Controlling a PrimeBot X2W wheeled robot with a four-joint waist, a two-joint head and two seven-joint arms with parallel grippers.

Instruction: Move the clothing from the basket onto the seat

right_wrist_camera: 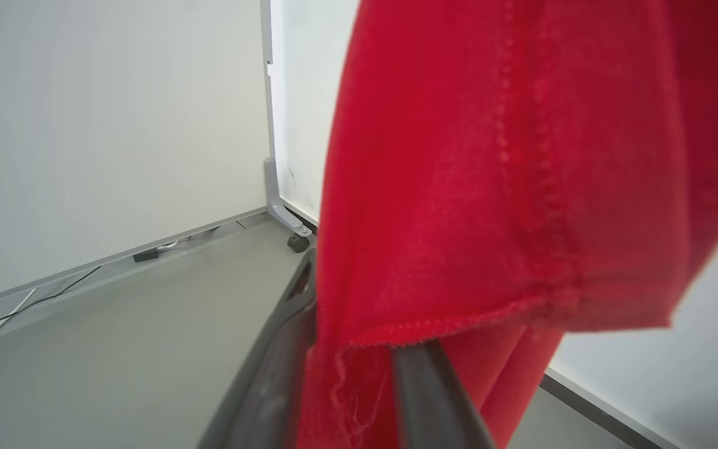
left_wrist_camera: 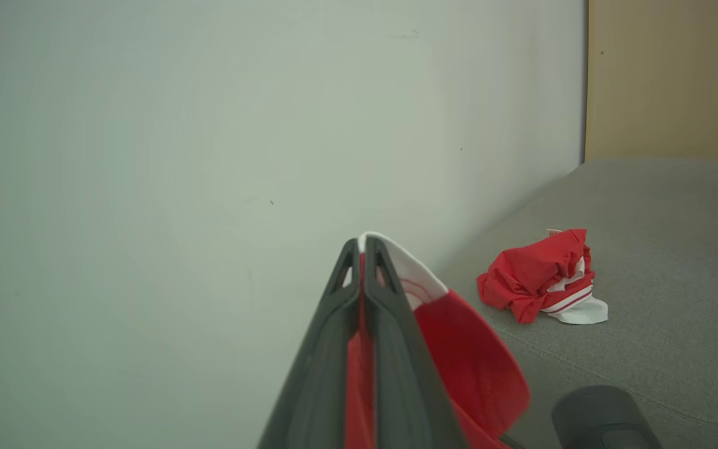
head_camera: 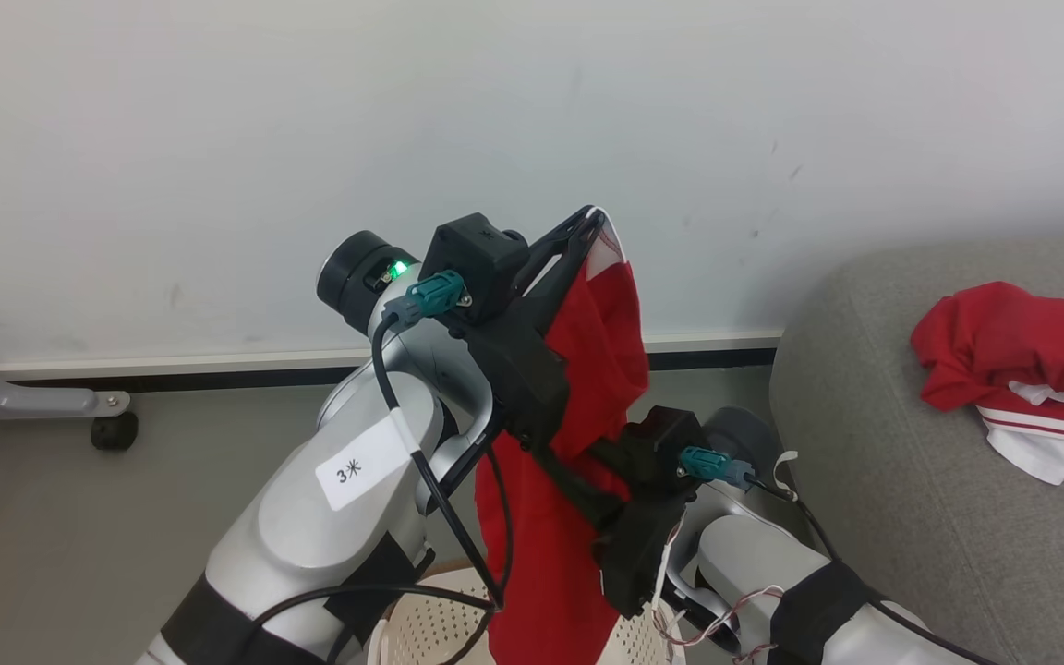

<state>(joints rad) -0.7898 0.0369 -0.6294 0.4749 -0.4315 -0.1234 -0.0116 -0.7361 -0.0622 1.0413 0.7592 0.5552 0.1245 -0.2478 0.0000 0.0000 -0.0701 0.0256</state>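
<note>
- Above the perforated cream basket (head_camera: 430, 628), left fingers (left_wrist_camera: 325, 349) pinch shut on the white hem of a red garment (head_camera: 606, 342)
- right fingers (right_wrist_camera: 265, 386) amid its stitched folds, grip cannot be told
- crumpled garment (head_camera: 1003, 351) on the woven grey seat (head_camera: 883, 462), right of the basket

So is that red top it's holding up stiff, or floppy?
Probably floppy: the red garment hangs in limp folds from the left claw pinching its edge. Likely light too, since that thin pinch seems enough to hold it up. Set down, it would probably slump into a heap, like the other garment crumpled on the seat.
</note>
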